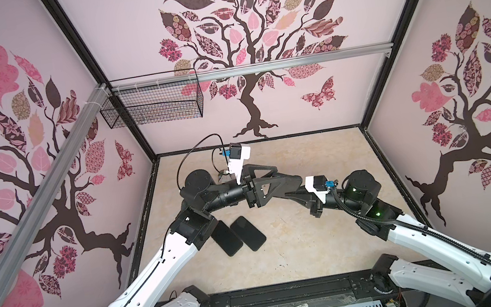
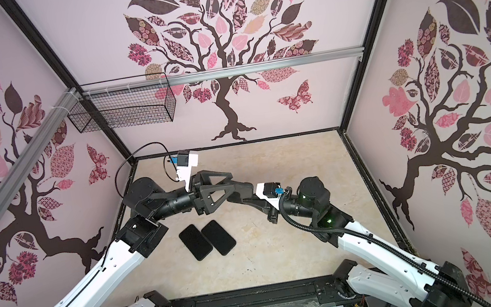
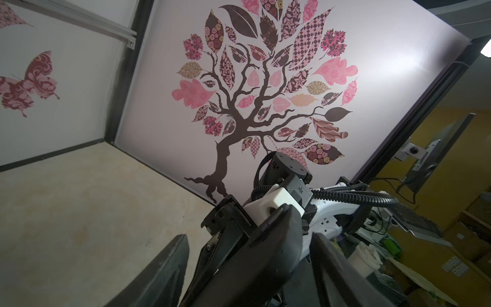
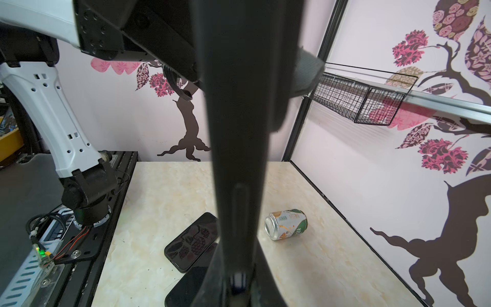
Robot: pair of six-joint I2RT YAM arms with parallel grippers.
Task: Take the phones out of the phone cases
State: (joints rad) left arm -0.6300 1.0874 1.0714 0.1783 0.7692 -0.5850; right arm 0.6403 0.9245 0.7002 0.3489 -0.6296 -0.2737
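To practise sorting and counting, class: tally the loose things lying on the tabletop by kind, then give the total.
Black phone-shaped slabs: 2
Drink can, on its side: 1
Total: 3
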